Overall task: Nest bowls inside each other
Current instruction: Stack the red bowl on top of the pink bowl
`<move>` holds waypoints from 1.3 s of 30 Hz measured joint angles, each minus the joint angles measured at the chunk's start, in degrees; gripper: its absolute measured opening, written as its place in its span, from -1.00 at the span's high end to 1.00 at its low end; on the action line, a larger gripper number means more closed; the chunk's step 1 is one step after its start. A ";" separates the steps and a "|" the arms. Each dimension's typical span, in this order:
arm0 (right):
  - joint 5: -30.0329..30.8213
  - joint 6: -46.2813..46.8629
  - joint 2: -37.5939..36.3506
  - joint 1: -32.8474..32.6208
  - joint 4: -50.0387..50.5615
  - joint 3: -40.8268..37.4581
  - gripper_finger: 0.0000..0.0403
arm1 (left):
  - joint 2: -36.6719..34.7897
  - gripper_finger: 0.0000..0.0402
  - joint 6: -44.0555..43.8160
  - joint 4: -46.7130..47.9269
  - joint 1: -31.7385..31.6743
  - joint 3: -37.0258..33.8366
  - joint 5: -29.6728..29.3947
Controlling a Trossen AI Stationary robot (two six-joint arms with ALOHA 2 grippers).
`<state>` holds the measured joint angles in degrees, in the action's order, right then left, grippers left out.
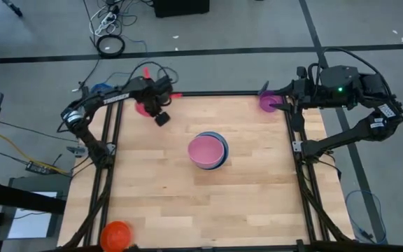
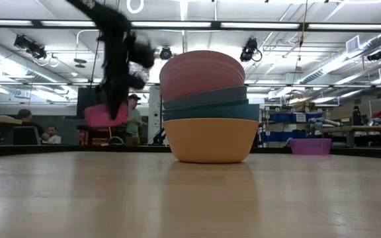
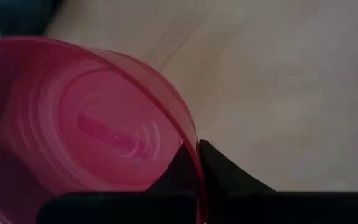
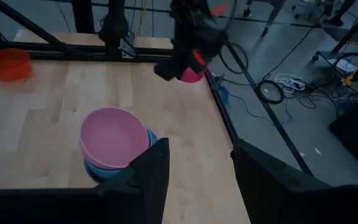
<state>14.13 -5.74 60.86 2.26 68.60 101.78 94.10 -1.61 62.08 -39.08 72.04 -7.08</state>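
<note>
A stack of bowls (image 1: 207,150) stands at the table's middle, a pink bowl (image 4: 114,137) on top and blue ones under it. At the far left, my left gripper (image 1: 151,105) points down, shut on a magenta bowl (image 2: 104,116). An orange bowl (image 1: 116,234) sits at the near left corner. A purple bowl (image 1: 268,101) rests at the far right corner. My right gripper (image 4: 197,174) hangs open high above that corner, with nothing between its fingers. My left gripper holds the magenta bowl by its rim and wall (image 3: 192,146). One finger (image 3: 178,168) is inside the bowl and one (image 3: 229,174) outside. The fingers come from above, pointing down. The bowl is lifted clear of the table, as the low view shows.
Bare wood lies all around the stack. Black frame rails (image 1: 107,161) run along the table's left and right edges. Cables (image 1: 110,45) lie on the floor beyond the far edge. People sit in the room behind the table (image 2: 45,135).
</note>
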 joint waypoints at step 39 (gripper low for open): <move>0.13 0.13 -0.02 0.02 -1.27 -0.02 0.19 | 10.21 0.42 -8.54 -14.61 41.85 24.21 12.60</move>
<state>14.26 -5.61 60.84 2.28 67.33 101.75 104.31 -10.14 47.48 2.77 96.26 5.51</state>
